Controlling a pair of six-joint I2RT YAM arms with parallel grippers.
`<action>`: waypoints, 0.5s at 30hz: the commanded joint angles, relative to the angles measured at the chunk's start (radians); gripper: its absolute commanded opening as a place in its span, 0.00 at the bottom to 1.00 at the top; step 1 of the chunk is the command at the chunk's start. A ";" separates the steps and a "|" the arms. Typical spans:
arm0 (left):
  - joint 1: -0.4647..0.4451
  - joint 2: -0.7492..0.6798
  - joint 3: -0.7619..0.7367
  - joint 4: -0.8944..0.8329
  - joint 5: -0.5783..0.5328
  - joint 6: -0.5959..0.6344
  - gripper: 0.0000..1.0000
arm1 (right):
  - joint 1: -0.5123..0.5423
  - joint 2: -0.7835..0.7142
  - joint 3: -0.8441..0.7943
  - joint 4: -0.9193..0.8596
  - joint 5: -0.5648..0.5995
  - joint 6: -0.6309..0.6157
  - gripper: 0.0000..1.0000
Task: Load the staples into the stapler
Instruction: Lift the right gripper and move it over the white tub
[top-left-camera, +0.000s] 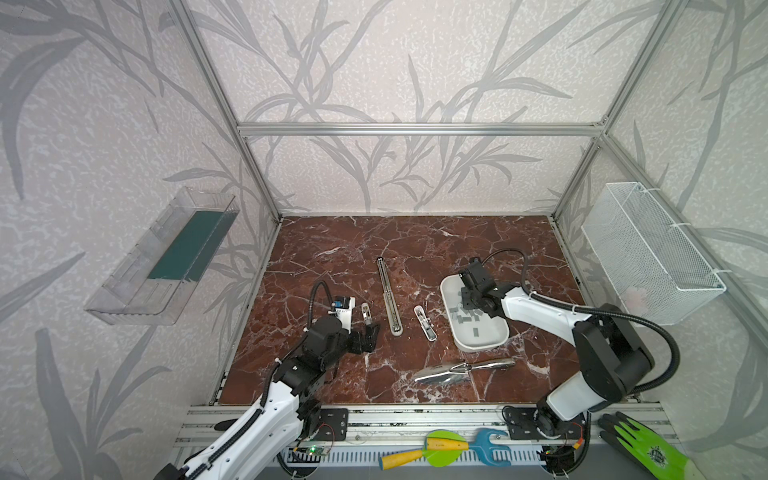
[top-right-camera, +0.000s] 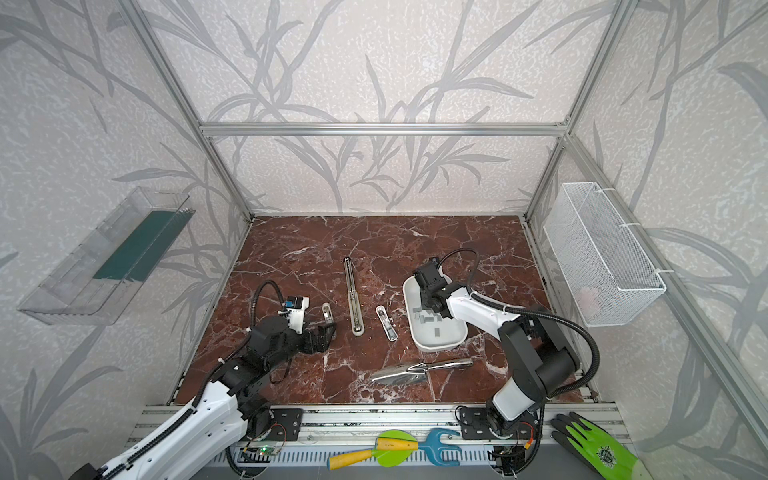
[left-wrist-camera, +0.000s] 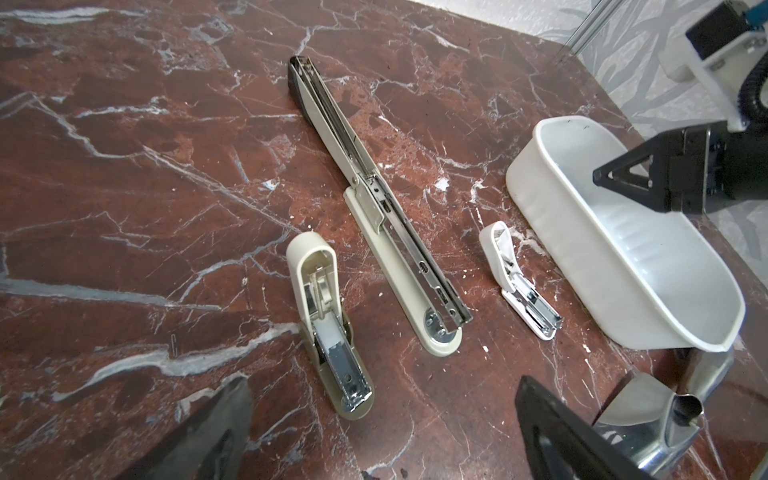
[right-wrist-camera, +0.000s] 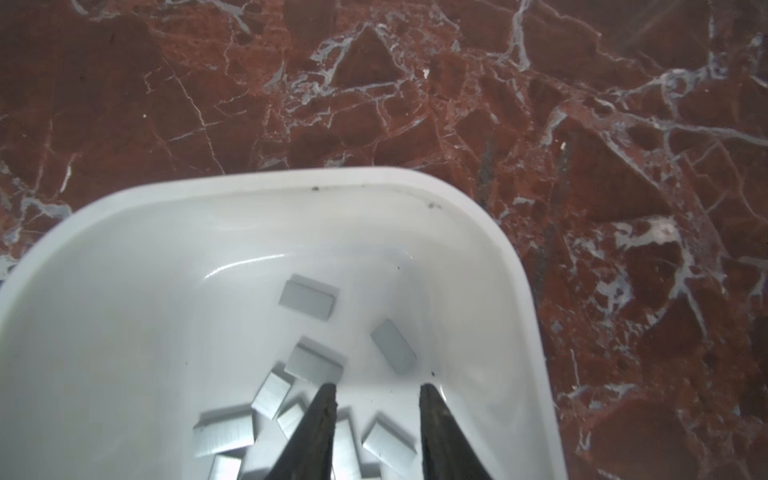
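Right hand (right-wrist-camera: 378, 388) hovers in the white plastic tray (right-wrist-camera: 291, 178), part-open, empty, above small flat grey metal staples (right-wrist-camera: 307, 297) (left hand (left-wrist-camera: 382, 382) wide open, empty).

It was a robot test booth, like in a lab. A metal frame (top-left-camera: 419, 129) held walls (top-left-camera: 374, 62) with grey leaf paper. The left arm (top-left-camera: 266, 419) and the right arm (top-left-camera: 536, 311) were fixed to a rail (top-left-camera: 395, 419) by a red stone table (top-left-camera: 332, 249). A wire basket (top-left-camera: 648, 253) and a clear bin (top-left-camera: 158, 257) hung on the walls.
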 joint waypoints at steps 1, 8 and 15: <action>0.000 0.022 0.019 0.028 -0.013 0.006 0.99 | -0.047 0.057 0.079 -0.079 -0.043 -0.023 0.33; 0.000 0.051 0.029 0.035 -0.016 0.013 0.99 | -0.093 0.123 0.088 -0.049 -0.156 0.009 0.37; 0.001 0.054 0.029 0.041 -0.016 0.015 0.99 | -0.099 0.151 0.083 -0.044 -0.180 0.035 0.38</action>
